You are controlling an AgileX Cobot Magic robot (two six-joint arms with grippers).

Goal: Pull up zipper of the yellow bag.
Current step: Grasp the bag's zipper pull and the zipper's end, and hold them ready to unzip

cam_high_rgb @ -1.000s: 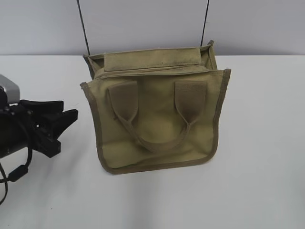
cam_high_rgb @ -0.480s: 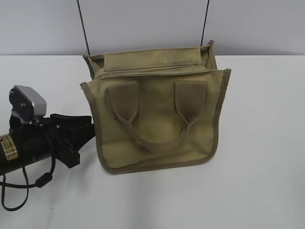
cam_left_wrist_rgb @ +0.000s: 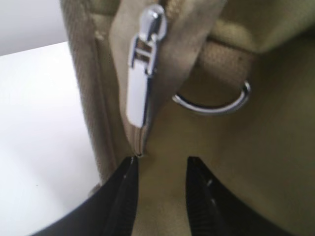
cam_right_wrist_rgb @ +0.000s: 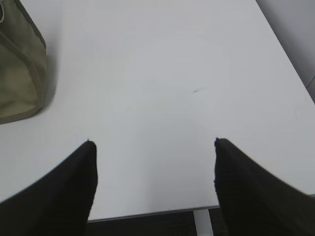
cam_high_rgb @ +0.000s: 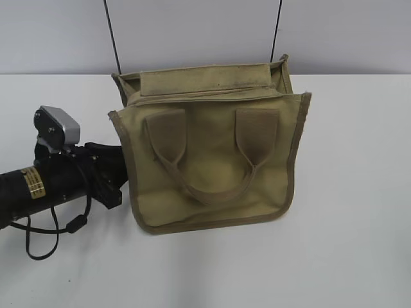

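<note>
The bag [cam_high_rgb: 212, 154] sits upright mid-frame on the white tabletop [cam_high_rgb: 347, 244], handles facing the camera. The left gripper [cam_high_rgb: 112, 173] is right up against the bag's left edge, low down. In the left wrist view its fingers [cam_left_wrist_rgb: 123, 196] are parted a bit with the bag's cloth between them, just below the silver zipper [cam_left_wrist_rgb: 140, 73] tab hanging in the upper middle, with a metal ring [cam_left_wrist_rgb: 211, 101] to its right. The right gripper [cam_right_wrist_rgb: 152, 187] is wide open over bare tabletop, bag corner at upper left.
</note>
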